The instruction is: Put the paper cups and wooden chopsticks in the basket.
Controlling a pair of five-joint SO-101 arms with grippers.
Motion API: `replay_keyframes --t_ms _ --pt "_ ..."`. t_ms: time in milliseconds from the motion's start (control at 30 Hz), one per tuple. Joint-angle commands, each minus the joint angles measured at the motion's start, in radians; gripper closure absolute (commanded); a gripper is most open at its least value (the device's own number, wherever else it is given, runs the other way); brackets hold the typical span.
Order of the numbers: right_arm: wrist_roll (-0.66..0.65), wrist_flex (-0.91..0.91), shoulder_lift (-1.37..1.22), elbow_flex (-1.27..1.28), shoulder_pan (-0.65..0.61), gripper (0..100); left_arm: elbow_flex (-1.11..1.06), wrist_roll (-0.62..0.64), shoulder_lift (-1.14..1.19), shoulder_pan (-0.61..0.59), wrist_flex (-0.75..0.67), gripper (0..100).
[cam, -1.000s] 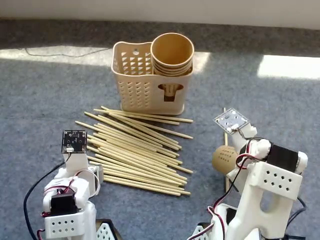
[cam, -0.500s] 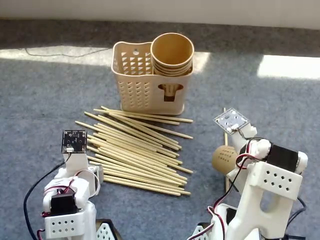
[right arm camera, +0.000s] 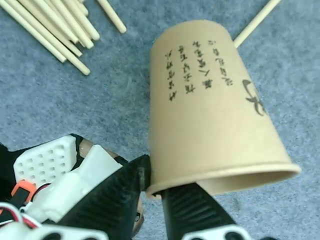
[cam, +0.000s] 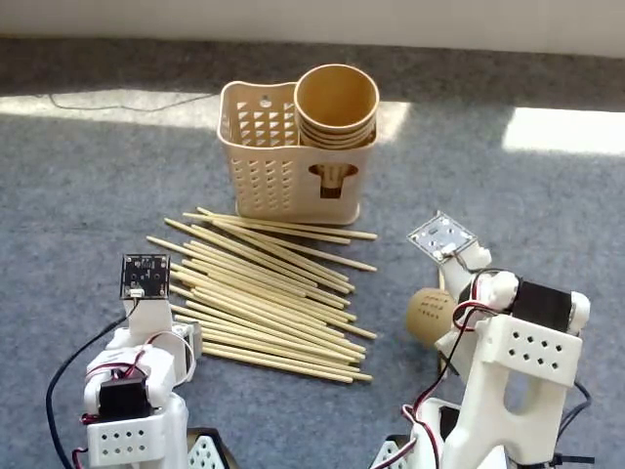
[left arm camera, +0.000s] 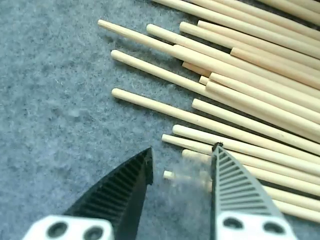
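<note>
Underneath, grey carpet [cam: 88, 195] with sunlit patches; left jaws apart above chopsticks [left arm camera: 240, 85], right jaws tight on paper cup [right arm camera: 210, 110].

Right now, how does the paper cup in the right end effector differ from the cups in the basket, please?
The held tan paper cup is single and tipped, its rim pinched by the right end effector; the stacked tan cups stand upright in the cream perforated basket. Both are tan paper.
</note>
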State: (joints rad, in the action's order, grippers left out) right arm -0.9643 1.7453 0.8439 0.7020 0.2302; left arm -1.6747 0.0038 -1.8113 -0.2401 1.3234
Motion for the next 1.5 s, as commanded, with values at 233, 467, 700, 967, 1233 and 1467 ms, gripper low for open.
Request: replay_keyframes --t_ms 233,467,700,967,1233,1467 --pt "0.011 0.016 0.005 -0.202 -0.008 98.9 -0.021 0.009 -0.012 0.016 0.005 81" --pt "0.009 0.016 0.005 -0.381 -0.008 98.9 -0.021 0.009 -0.012 0.016 0.005 81" --pt "-0.026 0.015 -0.002 -0.604 -0.012 98.9 -0.021 0.009 -0.012 0.016 0.005 81" --pt "-0.121 -0.041 -0.004 -0.809 -0.016 99.1 -0.021 0.009 -0.012 0.016 0.005 81" --pt "-0.137 -0.153 -0.004 -0.826 -0.068 99.2 -0.021 0.009 -0.012 0.016 0.005 81" --pt "-0.068 -0.26 -0.005 -0.825 -0.147 99.2 -0.021 0.009 -0.012 0.016 0.005 81"
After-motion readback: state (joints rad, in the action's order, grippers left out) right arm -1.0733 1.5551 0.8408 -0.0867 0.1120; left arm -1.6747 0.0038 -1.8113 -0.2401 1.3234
